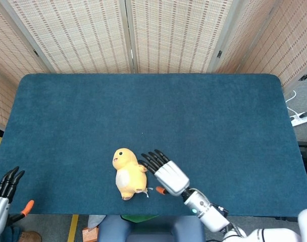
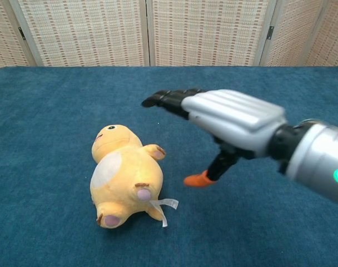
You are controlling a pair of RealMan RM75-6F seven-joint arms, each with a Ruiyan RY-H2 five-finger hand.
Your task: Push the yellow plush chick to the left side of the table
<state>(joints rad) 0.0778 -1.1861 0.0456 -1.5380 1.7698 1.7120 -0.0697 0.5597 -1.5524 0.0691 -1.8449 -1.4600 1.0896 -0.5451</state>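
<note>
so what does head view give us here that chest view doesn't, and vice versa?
Head view only: the left hand at the lower left, past the table's near-left corner, fingers apart and holding nothing; the whole blue table with all its edges; the floor and a power strip to the right.

Chest view only: a close side-on look at the chick's face.

Both: the yellow plush chick lying on its back, the right hand open just beside it and off it, and the woven screens behind.
</note>
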